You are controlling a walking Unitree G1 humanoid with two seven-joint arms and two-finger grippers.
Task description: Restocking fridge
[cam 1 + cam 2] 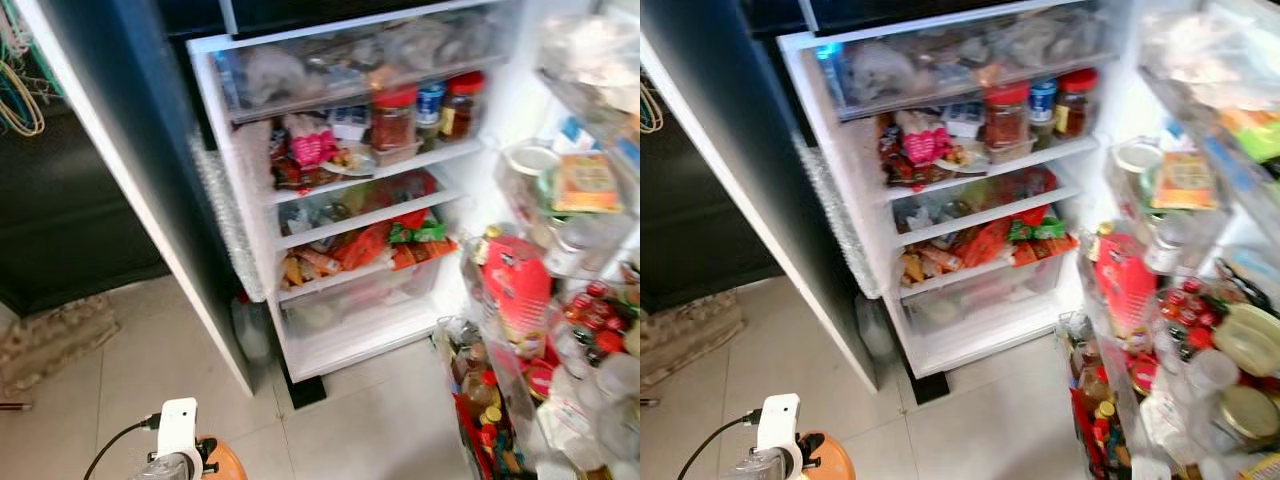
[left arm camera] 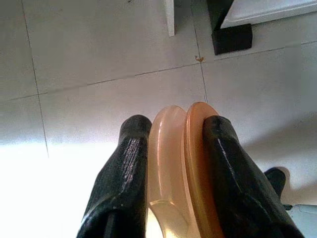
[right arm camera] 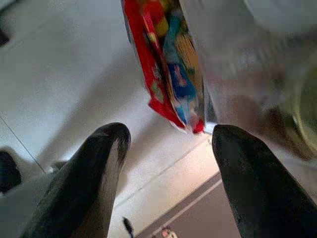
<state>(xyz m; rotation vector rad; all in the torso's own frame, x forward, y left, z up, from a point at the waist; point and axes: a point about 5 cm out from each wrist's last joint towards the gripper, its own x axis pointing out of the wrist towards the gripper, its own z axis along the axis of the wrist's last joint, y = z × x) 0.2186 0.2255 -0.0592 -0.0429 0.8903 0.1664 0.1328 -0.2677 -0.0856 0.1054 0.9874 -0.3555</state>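
Pale floor tiles run up to the open fridge, its shelves crowded with jars and packets. My left gripper is clamped on an orange round container, carried low over the tiles for stocking. My right gripper hangs spread and empty beside the door's red packet, free to clear space.

head eyes: down at open fridge | wrists: close, facing floor tiles
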